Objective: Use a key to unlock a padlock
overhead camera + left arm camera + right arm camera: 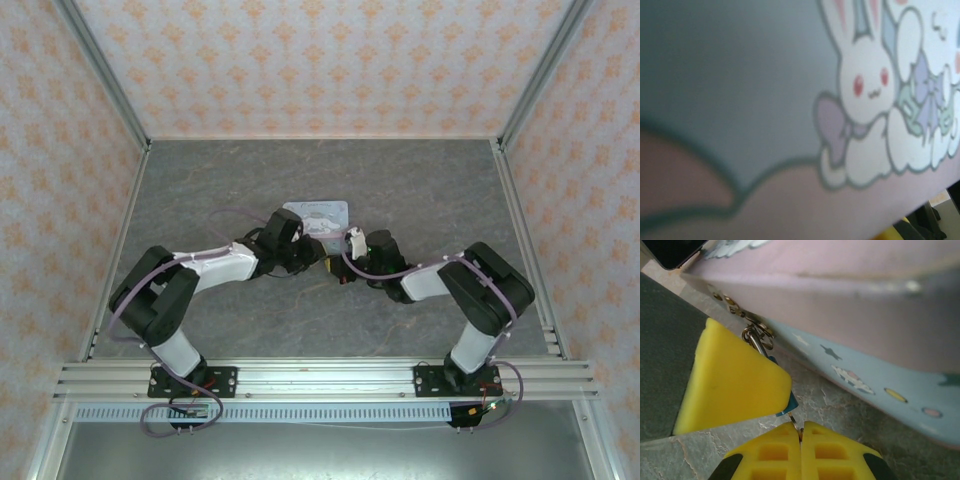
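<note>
**Twin black-and-white arms, lilac cables, yellow fingers**

From above, the left arm (215, 268) and the right arm (425, 283) are built alike: rounded black joint housings, a white middle link and a black wrist section. A thin lilac cable runs along each arm, arching free over the joints. Each arm rises from a black base plate, the left base (185, 380) at 7 o'clock and the right base (462, 380) at 5 o'clock. Thin wires hang under both.

In the right wrist view, the right tool (801, 432) at 6 o'clock has bright yellow fingers (835, 452). They are moulded with square pockets and carry black patches at their outer edges. At 9 o'clock a finger (730, 385) of the left tool (312, 254) is a smooth, plain yellow wedge.
</note>
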Tool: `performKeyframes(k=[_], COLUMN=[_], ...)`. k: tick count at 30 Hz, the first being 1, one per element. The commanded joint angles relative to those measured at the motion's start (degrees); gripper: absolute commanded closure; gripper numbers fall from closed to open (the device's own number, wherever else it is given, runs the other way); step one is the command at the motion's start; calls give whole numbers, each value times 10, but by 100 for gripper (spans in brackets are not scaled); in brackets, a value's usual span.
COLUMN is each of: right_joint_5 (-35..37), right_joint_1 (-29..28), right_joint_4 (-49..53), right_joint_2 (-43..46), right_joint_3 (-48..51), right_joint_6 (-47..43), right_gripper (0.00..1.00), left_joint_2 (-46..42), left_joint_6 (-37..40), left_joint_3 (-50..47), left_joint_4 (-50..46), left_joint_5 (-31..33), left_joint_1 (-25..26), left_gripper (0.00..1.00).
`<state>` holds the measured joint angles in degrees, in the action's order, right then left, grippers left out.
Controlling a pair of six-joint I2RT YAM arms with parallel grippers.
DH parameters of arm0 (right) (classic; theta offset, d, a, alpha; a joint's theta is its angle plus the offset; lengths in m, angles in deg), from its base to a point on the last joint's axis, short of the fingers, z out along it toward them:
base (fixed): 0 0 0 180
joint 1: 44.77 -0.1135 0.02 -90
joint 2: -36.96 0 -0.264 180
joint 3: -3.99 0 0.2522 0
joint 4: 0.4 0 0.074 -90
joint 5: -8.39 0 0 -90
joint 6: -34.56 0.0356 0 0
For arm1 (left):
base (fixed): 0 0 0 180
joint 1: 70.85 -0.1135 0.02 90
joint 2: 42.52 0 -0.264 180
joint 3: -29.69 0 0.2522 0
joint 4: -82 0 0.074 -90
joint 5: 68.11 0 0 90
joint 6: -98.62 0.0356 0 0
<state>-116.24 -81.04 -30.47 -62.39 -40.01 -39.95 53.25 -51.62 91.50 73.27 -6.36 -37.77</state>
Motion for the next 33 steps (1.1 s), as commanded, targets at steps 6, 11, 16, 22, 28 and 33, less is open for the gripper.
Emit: performKeyframes(k=[6, 11, 16, 22, 28, 33], right_joint_5=[29, 37, 36, 32, 35, 38], right_joint_1=[-23, -26, -28, -36, -43, -46], right_joint_4=[-122, -118, -122, -139, -149, -150], right_joint_2=[-21, -31, -43, -55, -52, -48], right_joint_3=[3, 4, 4, 4, 4, 2], right_joint_6=[46, 49, 61, 93, 156, 228], right_gripper=[100, 100, 100, 100, 100, 100], left_joint_2=[3, -30, -75, -150, -207, -213], left_joint_6=[-14, 11, 23, 21, -33, -79], left_joint_3=[-30, -28, -39, -82, -171, -236], left_joint_4=[38, -9, -44, -47, 76, 200], left_joint_5=[-23, 0, 22, 55, 91, 116], left_joint_1=[16, 15, 4, -20, -33, -34], left_gripper=[74, 57, 42, 32, 31, 34])
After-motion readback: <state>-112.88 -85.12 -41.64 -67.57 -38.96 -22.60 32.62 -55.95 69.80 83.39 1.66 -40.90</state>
